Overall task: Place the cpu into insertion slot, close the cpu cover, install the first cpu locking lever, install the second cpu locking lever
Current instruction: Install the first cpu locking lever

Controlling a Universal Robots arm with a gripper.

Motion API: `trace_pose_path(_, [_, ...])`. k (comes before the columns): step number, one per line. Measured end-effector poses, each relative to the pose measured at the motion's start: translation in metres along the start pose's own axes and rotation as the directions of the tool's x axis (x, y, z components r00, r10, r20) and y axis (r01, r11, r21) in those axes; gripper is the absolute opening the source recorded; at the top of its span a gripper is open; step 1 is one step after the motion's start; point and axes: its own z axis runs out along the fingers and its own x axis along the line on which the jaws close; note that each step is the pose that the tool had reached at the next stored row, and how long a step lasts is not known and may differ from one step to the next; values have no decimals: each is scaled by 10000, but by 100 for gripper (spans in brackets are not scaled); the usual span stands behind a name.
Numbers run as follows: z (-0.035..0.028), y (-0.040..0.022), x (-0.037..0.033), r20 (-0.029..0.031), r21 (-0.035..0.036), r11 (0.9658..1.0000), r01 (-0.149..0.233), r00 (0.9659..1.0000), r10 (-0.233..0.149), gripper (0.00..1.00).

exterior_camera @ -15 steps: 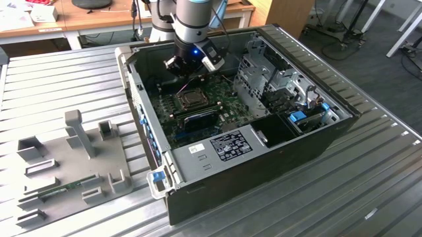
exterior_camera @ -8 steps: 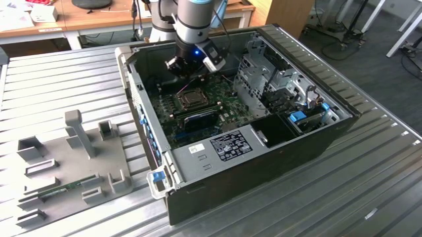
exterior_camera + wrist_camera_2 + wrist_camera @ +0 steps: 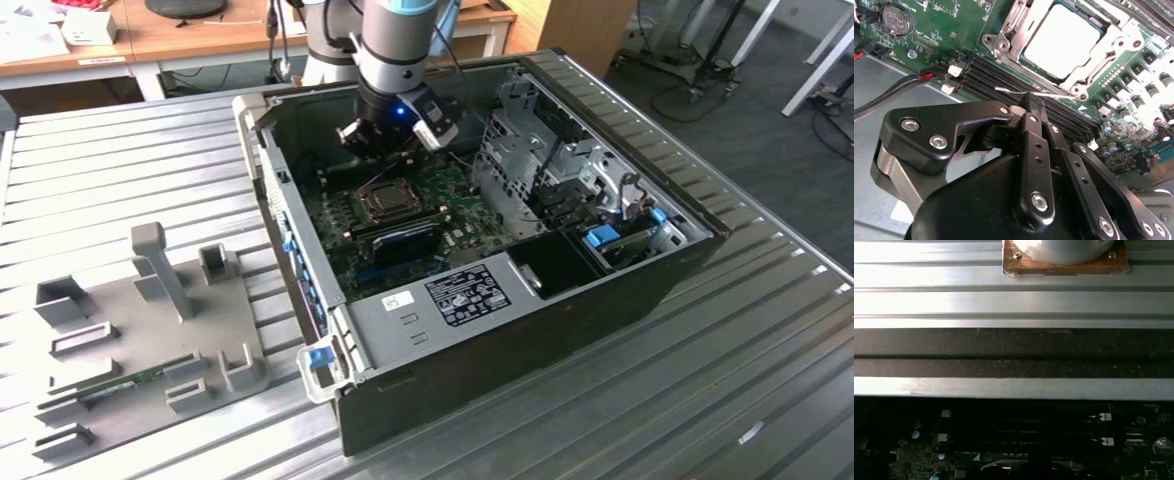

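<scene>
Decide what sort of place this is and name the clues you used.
Probably a robotics lab: a robot arm reaches into an open computer case on a ribbed metal table, wooden desks behind.

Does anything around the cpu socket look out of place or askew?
A thin locking lever sticks out loose over the black memory slots, right at the shut gripper, not latched down. The cpu lies flat inside the closed cpu cover.
</scene>
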Motion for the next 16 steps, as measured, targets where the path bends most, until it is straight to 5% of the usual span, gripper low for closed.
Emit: trace_pose_path(16, [51,1,-43,0,0,10000,1,10000,-1,10])
